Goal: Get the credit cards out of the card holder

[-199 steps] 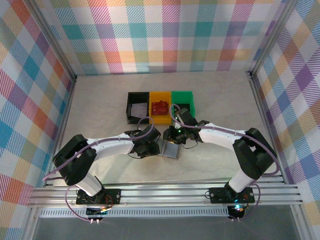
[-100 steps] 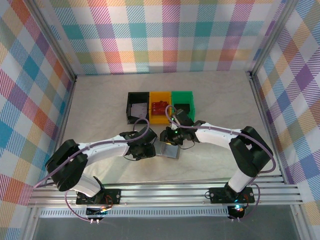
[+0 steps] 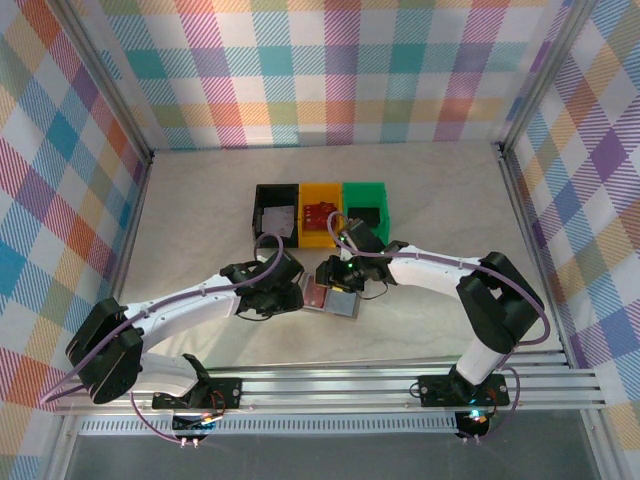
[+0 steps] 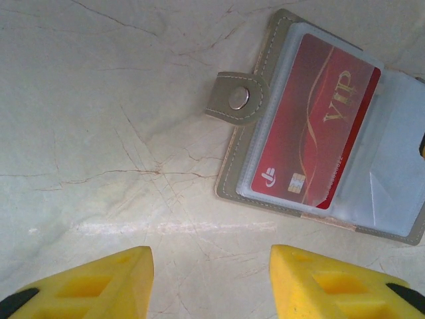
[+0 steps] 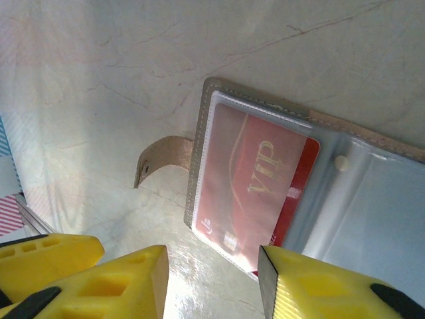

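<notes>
Left claw [image 3: 281,296]: pulling back leftward and now sitting just beside the card holder's [image 3: 331,299] left edge. Fingers are gaping wide and gripping nothing.
Change: the holder is now lying spread open. A second ago it was showing only a grey face, crowded between both claws.
Meaning: the opening step is looking finished to me, and drawing the cards out is not yet starting.
Card holder [image 4: 393,174]: resting flat on the surface [image 3: 200,215], near the yellow bin [image 3: 321,213] and between the two claws. It is showing grey stitched edging and clear slip pockets.
Snap strap [image 4: 236,98]: sticking out from the left panel, undone.
Red card [image 4: 312,133]: sitting inside the left clear pocket with gold "VIP" lettering facing up and one corner poking past the sleeve.
Right panel: looking pale grey-blue under the plastic; I cannot tell whether a second card is hiding there.
Right claw [image 3: 341,272]: hanging over the holder's far edge, fingers spread wide and carrying nothing.
</notes>
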Tool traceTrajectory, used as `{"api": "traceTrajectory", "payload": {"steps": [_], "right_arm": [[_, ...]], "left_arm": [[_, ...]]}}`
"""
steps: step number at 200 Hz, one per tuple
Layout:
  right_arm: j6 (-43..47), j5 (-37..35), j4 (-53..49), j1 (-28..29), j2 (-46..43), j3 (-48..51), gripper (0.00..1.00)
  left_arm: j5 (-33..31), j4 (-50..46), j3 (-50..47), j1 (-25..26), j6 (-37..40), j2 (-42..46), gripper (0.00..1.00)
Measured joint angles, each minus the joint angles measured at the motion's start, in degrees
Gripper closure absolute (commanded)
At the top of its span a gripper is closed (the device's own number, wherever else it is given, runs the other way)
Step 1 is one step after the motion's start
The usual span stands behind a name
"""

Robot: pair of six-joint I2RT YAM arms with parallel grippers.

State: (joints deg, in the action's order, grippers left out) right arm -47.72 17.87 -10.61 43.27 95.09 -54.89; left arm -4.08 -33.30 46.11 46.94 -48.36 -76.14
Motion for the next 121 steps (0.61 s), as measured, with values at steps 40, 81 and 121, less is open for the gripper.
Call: {"api": "traceTrajectory", "payload": {"steps": [40, 81, 121], "right_arm": [[1.8, 1.2, 0.3, -0.1, -1.6, 0.7, 0.59], [2.4, 1.7, 0.2, -0.7, -2.7, 2.3, 0.63], [2.7, 1.8, -0.1, -1.3, -2.7, 3.0, 0.72]], "left_arm": [[0.2, 0.2, 0.1, 0.0, 0.2, -2.4, 0.50], [0.6, 0.5, 1.7, -0.6, 1.1, -4.7, 0.50], [1.7, 1.8, 2.2, -1.2, 1.7, -7.6, 0.50]]}}
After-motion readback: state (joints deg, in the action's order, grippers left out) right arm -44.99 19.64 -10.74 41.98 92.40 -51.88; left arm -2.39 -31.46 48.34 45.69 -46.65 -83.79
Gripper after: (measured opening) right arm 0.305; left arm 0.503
